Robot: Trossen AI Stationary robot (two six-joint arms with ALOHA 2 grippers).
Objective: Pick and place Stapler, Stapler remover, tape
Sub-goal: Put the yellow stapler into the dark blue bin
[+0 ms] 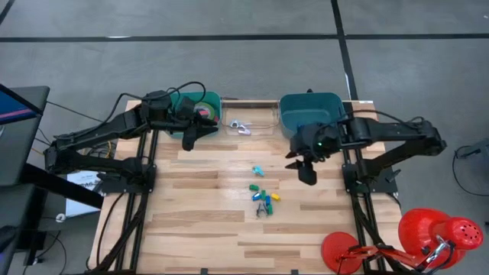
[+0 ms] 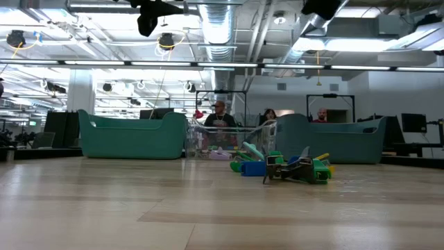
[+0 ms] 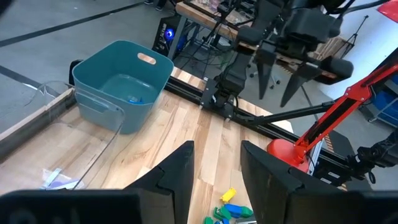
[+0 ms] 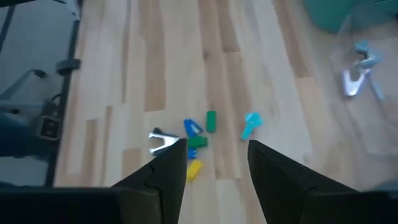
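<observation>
I am holding my right gripper [image 1: 306, 173] above the bare wood of the table [image 1: 199, 221], just beside the cluster of small coloured pieces [image 1: 263, 197] lying mid-table. In the right wrist view its jaws are standing spread with nothing between them, framing that cluster [image 4: 196, 140].

I am holding my left gripper [image 1: 189, 140] over the table's far edge, just beside the left teal bin [image 1: 200, 107]. Its jaws are likewise standing apart and empty in the left wrist view.

A pinkish red tape roll [image 1: 203, 111] is showing inside the left teal bin; a green roll is lying with it.

A clear tray [image 1: 260, 122] is sitting between the two bins, holding a metallic, claw-shaped item [image 1: 241, 127] that looks like a staple remover. The right teal bin [image 1: 309, 107] is standing at the far edge under my right arm.

In the low view both grippers are hanging high above the table and people are sitting behind the bins.
</observation>
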